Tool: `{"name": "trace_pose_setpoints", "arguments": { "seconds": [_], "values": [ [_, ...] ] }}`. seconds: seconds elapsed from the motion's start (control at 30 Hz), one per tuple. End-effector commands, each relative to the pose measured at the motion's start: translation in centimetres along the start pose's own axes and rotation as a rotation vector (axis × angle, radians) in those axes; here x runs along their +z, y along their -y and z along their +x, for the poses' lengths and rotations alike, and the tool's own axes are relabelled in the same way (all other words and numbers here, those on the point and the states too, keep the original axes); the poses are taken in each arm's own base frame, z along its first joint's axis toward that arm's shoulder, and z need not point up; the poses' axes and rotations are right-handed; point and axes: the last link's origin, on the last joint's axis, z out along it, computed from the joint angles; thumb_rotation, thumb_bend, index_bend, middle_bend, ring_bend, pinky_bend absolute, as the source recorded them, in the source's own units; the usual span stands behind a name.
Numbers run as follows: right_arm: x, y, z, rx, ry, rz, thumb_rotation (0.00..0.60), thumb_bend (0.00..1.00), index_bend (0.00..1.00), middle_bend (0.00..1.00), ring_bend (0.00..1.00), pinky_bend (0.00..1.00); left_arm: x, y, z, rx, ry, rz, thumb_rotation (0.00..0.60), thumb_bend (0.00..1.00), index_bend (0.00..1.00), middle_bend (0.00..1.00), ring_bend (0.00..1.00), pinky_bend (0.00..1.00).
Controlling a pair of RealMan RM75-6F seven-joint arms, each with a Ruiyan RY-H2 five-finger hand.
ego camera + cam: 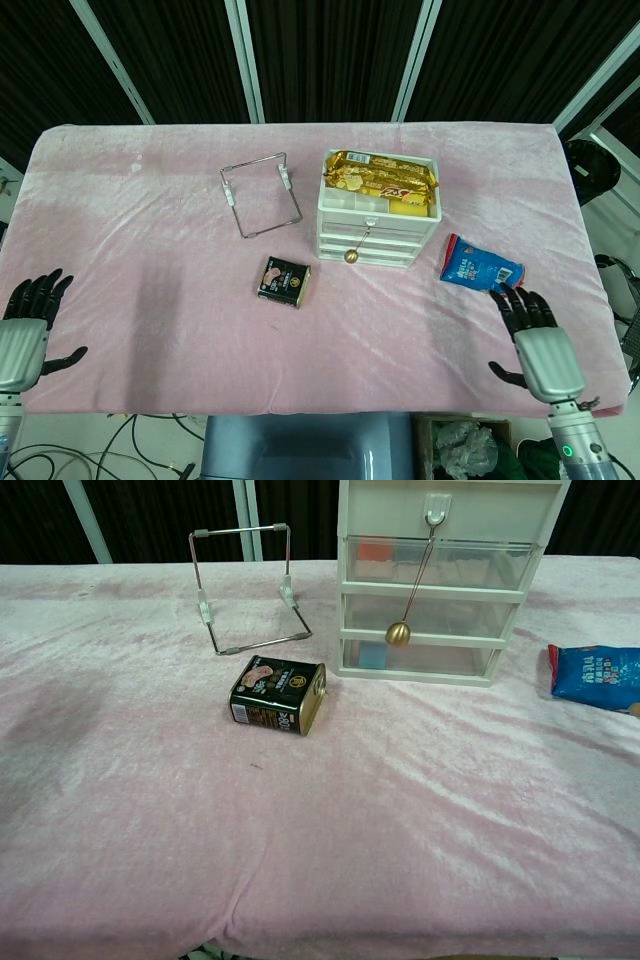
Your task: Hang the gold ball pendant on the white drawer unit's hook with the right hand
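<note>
— Black fingers, grey back: is that the right hand (533, 345)?

— Yes. It sits at the near right edge of the table (150, 270), fingers spread apart, and it holds nothing. Only the head view shows it.

— What is close to it?

— A blue snack bag (481, 269) lies just past its fingertips, flat on the pink cloth. They do not touch.

— And the gold ball pendant (398, 633)?

— It hangs on the hook (434, 510) at the front of the white drawer unit (443, 590). Its thin cord runs down from the hook at a slant, so the ball is off to the left of the hook, in front of the middle drawer. No hand is on it.

— What is on top of the drawers?

— A shiny gold packet (381, 179) lies across the top.

— What else is on the table?

— A small dark tin (279, 695) lies on its side, in front of the drawers and a bit to the left. Behind the tin is a bent wire stand (247, 586).

— Where is the left hand (28, 330)?

— Far away, at the near left edge of the table. Its fingers are spread too, and it holds nothing.
</note>
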Motion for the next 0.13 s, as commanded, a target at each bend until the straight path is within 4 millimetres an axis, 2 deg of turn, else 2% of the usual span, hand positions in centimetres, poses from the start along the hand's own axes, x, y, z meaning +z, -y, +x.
{"name": "trace_pose_setpoints", "arguments": {
  "seconds": [0.03, 0.13],
  "values": [
    [-2.29, -2.48, -0.35, -0.04, -0.022, -0.032, 0.6, 0.08, 0.0, 0.0, 0.0, 0.05, -0.03, -0.02, -0.01, 0.002, -0.001, -0.001, 0.6, 0.0, 0.0, 0.0, 0.0, 0.0],
    [-2.77, -3.29, -0.58, -0.059, -0.041, -0.03, 0.6, 0.08, 0.0, 0.0, 0.0, 0.05, -0.12, -0.06, -0.01, 0.001, -0.002, -0.002, 0.6, 0.0, 0.0, 0.0, 0.0, 0.0]
  ]
}}
